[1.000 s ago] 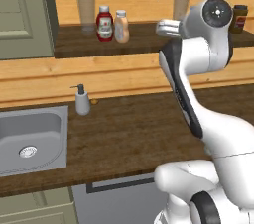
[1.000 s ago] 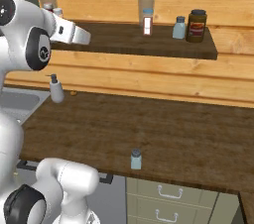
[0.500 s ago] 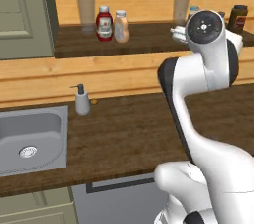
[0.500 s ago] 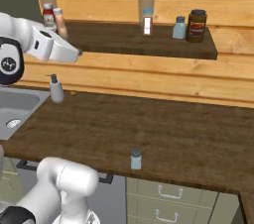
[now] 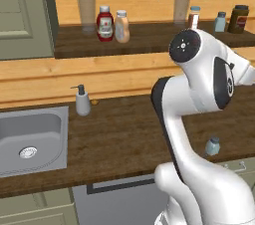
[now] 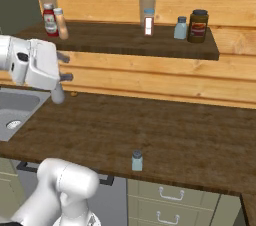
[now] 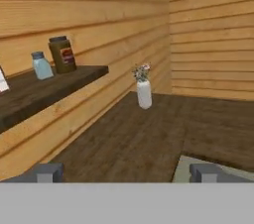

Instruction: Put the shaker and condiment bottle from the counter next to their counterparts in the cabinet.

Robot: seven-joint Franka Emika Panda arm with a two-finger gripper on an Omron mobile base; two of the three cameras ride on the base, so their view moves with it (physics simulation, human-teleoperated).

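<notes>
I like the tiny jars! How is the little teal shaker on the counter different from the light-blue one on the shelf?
The pale teal shaker stands alone near the dark wood counter's front edge; the light-blue shaker stands up on the shelf, beside a dark brown jar. The shelf one looks bluer. Both are small, upright, grey-capped.

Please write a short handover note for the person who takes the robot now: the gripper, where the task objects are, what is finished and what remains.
Gripper: open and empty, held above the middle of the counter.
Condiment bottle: on the cabinet shelf, close beside the red sauce bottle. This part looks done.
Shaker: upright on the counter near its front edge, not yet picked.
Its counterpart, the light-blue shaker, stands on the shelf beside a dark jar.
Left to do: grasp the shaker and set it next to the light-blue shaker.
</notes>
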